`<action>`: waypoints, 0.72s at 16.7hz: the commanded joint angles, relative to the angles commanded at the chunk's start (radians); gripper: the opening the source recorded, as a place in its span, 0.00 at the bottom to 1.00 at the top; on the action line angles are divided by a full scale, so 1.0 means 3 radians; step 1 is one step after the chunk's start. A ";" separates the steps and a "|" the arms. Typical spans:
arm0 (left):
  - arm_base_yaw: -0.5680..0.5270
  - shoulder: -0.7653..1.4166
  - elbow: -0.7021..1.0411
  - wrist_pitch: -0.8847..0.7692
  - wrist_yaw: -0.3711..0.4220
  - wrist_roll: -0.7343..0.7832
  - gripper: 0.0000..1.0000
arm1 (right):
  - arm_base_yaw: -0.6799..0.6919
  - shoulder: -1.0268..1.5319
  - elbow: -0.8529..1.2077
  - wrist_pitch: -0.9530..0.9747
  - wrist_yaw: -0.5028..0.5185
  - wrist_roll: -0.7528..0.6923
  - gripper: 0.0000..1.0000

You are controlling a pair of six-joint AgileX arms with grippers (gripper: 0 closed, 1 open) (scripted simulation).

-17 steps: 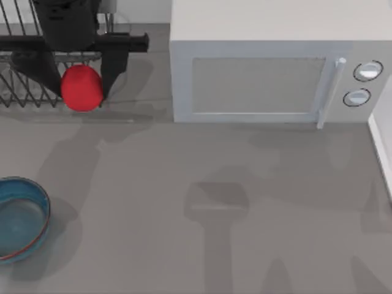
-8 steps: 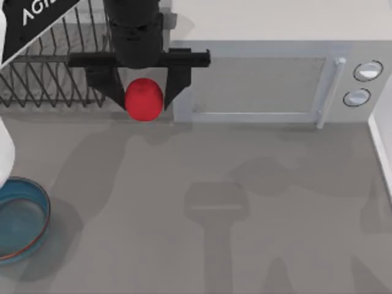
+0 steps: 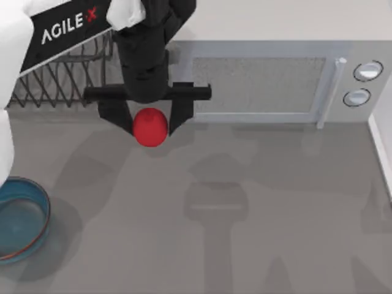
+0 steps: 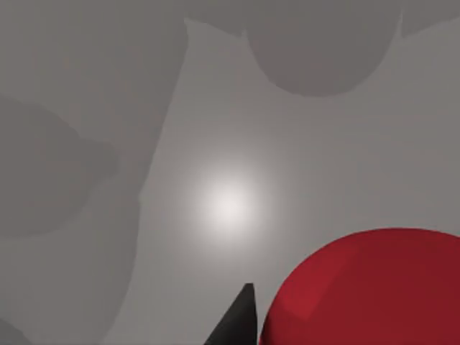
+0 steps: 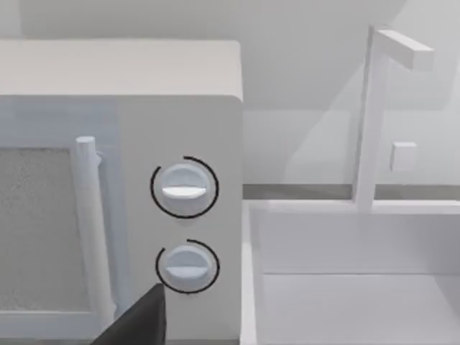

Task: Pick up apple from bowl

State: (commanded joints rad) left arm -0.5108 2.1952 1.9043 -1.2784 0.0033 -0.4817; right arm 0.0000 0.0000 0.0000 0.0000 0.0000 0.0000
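1. The small, smooth, bright red apple [image 3: 150,127] hangs above the grey surface [image 3: 257,233], just in front of the white microwave [image 3: 269,79] and well apart from the shallow round blue bowl [image 3: 24,217] at the left edge.
2. To do this step well, I judge the carry should stay slow and level, the squeeze constant, so the ball cannot roll out.
3. The left pincer [image 3: 149,125] is clenched on the apple, fingers pressing both sides, open only as wide as the apple.
4. The right pincer faces the microwave's knobs [image 5: 184,188]; I cannot tell its opening.
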 joint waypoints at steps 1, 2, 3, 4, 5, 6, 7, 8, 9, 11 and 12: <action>-0.0001 0.0004 -0.0169 0.0175 0.0000 0.0000 0.00 | 0.0000 0.0000 0.0000 0.0000 0.0000 0.0000 1.00; -0.0001 0.0008 -0.0316 0.0323 0.0000 -0.0001 0.00 | 0.0000 0.0000 0.0000 0.0000 0.0000 0.0000 1.00; -0.0002 0.0011 -0.0429 0.0437 -0.0001 -0.0001 0.00 | 0.0000 0.0000 0.0000 0.0000 0.0000 0.0000 1.00; -0.0002 0.0012 -0.0507 0.0515 -0.0001 -0.0001 0.00 | 0.0000 0.0000 0.0000 0.0000 0.0000 0.0000 1.00; -0.0002 0.0013 -0.0550 0.0557 -0.0001 -0.0001 0.00 | 0.0000 0.0000 0.0000 0.0000 0.0000 0.0000 1.00; -0.0002 0.0013 -0.0557 0.0565 -0.0001 -0.0001 0.00 | 0.0000 0.0000 0.0000 0.0000 0.0000 0.0000 1.00; -0.0002 0.0013 -0.0557 0.0565 -0.0001 -0.0001 0.00 | 0.0000 0.0000 0.0000 0.0000 0.0000 0.0000 1.00; -0.0002 0.0013 -0.0557 0.0565 -0.0001 -0.0001 0.00 | 0.0000 0.0000 0.0000 0.0000 0.0000 0.0000 1.00; -0.0002 0.0013 -0.0557 0.0565 -0.0001 -0.0001 0.00 | 0.0000 0.0000 0.0000 0.0000 0.0000 0.0000 1.00; -0.0002 0.0013 -0.0557 0.0565 -0.0001 -0.0001 0.15 | 0.0000 0.0000 0.0000 0.0000 0.0000 0.0000 1.00; -0.0002 0.0013 -0.0557 0.0565 -0.0001 -0.0001 0.23 | 0.0000 0.0000 0.0000 0.0000 0.0000 0.0000 1.00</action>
State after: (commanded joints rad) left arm -0.5112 2.1990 1.7372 -1.1090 0.0030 -0.4818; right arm 0.0000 0.0000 0.0000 0.0000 0.0000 0.0000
